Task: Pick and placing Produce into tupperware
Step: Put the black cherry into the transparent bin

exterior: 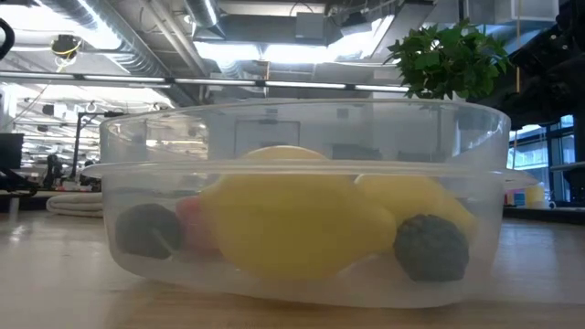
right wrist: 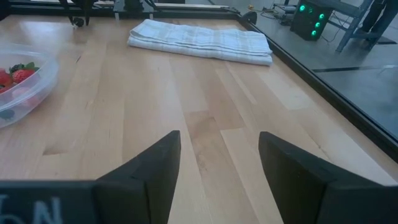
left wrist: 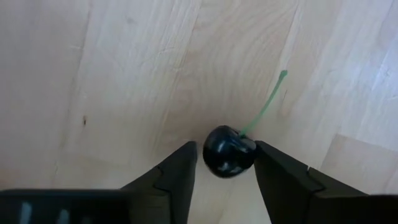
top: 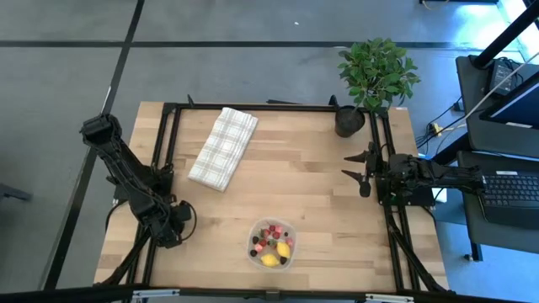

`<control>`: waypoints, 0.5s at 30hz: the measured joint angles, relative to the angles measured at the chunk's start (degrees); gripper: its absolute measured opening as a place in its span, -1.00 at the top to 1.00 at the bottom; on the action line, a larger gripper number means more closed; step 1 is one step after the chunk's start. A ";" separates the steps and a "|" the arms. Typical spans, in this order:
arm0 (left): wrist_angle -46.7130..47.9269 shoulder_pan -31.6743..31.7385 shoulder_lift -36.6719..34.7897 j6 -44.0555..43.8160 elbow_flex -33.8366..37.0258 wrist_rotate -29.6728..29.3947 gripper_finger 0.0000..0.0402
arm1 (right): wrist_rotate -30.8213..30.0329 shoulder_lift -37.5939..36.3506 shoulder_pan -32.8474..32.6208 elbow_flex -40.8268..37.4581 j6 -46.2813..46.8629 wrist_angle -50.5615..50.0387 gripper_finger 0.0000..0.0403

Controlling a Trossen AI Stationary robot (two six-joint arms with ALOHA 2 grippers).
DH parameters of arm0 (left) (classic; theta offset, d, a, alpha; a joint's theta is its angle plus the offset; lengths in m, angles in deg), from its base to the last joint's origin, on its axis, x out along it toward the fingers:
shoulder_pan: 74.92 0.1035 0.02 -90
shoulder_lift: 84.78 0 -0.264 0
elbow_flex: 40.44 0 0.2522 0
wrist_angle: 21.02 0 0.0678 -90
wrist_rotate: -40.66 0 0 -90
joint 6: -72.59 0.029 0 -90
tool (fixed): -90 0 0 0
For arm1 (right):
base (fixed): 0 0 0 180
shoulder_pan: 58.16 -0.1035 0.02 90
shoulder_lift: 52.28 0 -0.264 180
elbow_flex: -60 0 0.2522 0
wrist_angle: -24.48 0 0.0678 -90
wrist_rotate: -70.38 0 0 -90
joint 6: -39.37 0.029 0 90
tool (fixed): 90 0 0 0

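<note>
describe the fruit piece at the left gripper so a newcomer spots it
On the light wooden table, go to the left gripper. Between its dark fingers sits a glossy black cherry with a thin green stem, the only fruit lying outside the round clear plastic container.

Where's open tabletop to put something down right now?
Bare wood spans the middle, between the checked cloth, the right tool and the tupperware. The strip right of the tupperware is free too. It is crowded around the left tool, which brackets a dark cherry.
</note>
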 joint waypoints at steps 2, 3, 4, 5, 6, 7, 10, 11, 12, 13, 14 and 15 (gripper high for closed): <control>0.15 0.01 0.00 0.30 0.03 -0.19 0.29 | -0.02 0.01 -0.02 0.00 0.00 0.00 -0.09; 0.25 0.01 0.00 0.30 0.03 -0.43 0.33 | -0.02 0.01 0.00 0.00 0.00 0.00 -0.09; 0.26 -0.02 0.00 0.29 0.03 -0.80 0.37 | -0.02 0.00 -0.02 0.00 0.00 0.00 -0.09; 0.25 -0.02 0.00 0.28 0.03 -1.20 0.41 | -0.01 -0.01 -0.02 0.00 0.00 0.02 -0.09; 0.19 -0.02 0.00 0.28 0.03 -1.70 0.44 | -0.02 0.00 0.00 0.00 0.00 0.01 -0.09; 0.17 -0.04 0.00 0.28 0.03 -2.13 0.47 | -0.01 -0.01 -0.01 0.00 0.00 0.00 -0.09; 0.11 -0.04 0.06 0.28 0.08 -3.10 0.50 | -0.01 0.00 -0.01 0.00 0.00 0.00 -0.09; 0.00 -0.04 0.07 0.30 0.12 -3.53 0.50 | -0.02 0.01 0.00 0.02 0.00 0.00 -0.09; -0.23 -0.01 0.11 0.33 0.16 -4.40 0.50 | 0.00 0.01 -0.02 0.00 0.00 0.00 -0.09; -0.44 0.09 0.15 0.51 0.16 -5.55 0.49 | -0.02 0.00 -0.02 0.00 0.00 0.02 -0.09; -0.43 0.17 0.15 0.50 0.16 -6.15 0.49 | -0.02 0.00 -0.01 0.00 0.00 0.01 -0.09; -0.38 0.14 0.15 0.50 0.18 -6.56 0.50 | -0.02 0.00 0.00 0.00 0.00 0.02 -0.09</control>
